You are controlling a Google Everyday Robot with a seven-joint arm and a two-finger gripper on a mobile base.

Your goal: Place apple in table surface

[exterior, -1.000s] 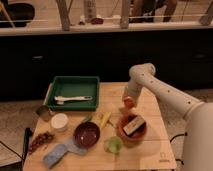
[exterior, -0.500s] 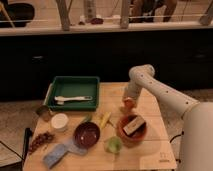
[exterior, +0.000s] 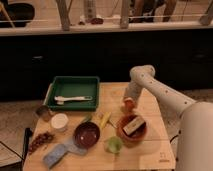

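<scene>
Green tray (exterior: 75,78) sits at the back left of the table (exterior: 150,156) with a white utensil (exterior: 72,99) lying in it. The brown bowl (exterior: 131,142) on the right has a pale blocky thing (exterior: 133,126) resting in it, tilted. In front of the tray there's a dark red bowl (exterior: 86,135), and a green cup (exterior: 114,145) stands between the two bowls, near the front. A white tub (exterior: 59,121) and a metal cup (exterior: 42,112) are off to the left; what's inside them can't be made out.

The arm (exterior: 160,92) comes in from the right, bends at an elbow above the table's back edge, then drops down. The gripper (exterior: 128,101) points down right at the apple (exterior: 129,106), which is low over the table just behind the brown bowl, right of the tray. The gripper is opening; can't tell whether the apple touches the wood.
</scene>
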